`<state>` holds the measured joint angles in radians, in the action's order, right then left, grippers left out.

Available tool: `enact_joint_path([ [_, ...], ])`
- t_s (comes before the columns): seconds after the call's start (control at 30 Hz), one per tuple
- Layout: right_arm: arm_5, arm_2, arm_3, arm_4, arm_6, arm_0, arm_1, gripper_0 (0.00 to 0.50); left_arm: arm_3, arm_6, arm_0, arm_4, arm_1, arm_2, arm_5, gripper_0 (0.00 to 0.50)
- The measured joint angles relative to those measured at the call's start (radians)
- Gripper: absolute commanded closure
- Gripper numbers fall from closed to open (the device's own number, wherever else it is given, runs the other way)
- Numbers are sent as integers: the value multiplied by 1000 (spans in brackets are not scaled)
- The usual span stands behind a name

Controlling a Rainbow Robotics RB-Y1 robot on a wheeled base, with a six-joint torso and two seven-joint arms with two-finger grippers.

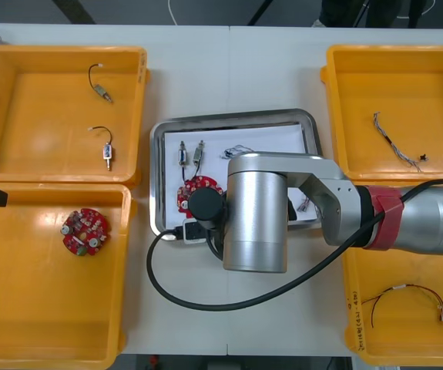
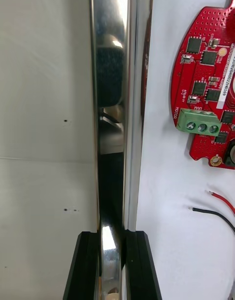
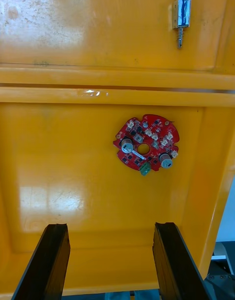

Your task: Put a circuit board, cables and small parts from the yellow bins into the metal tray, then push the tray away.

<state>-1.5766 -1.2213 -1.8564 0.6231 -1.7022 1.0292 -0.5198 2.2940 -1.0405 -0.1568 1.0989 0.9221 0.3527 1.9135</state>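
Observation:
The metal tray (image 1: 156, 169), white inside, lies at the table's middle. It holds a round red circuit board (image 1: 194, 191), two small metal parts (image 1: 182, 154) and thin cables (image 1: 240, 150). My right arm (image 1: 256, 220) reaches across the tray's near edge and hides its gripper in the front view. In the right wrist view my right gripper (image 2: 112, 261) is shut on the tray's shiny rim (image 2: 115, 84), with the board (image 2: 208, 84) and a red and black cable (image 2: 215, 207) lying beyond it. My left gripper (image 3: 110, 261) hangs open over the near left bin, above a second circuit board (image 3: 147, 143).
The far left yellow bin (image 1: 67, 51) holds two small metal parts with black leads (image 1: 108, 152). A circuit board (image 1: 85, 231) lies in the near left bin (image 1: 52, 351). The far right bin (image 1: 390, 50) has a twisted cable (image 1: 397, 142), the near right bin (image 1: 356, 324) another cable (image 1: 406, 297).

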Motion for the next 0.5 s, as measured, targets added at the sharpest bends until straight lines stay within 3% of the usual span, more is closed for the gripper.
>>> enact_joint_path([
  [0.5,3,2,105,2,0,73,19,500,0,0,0,0,0,0,0,0],
])
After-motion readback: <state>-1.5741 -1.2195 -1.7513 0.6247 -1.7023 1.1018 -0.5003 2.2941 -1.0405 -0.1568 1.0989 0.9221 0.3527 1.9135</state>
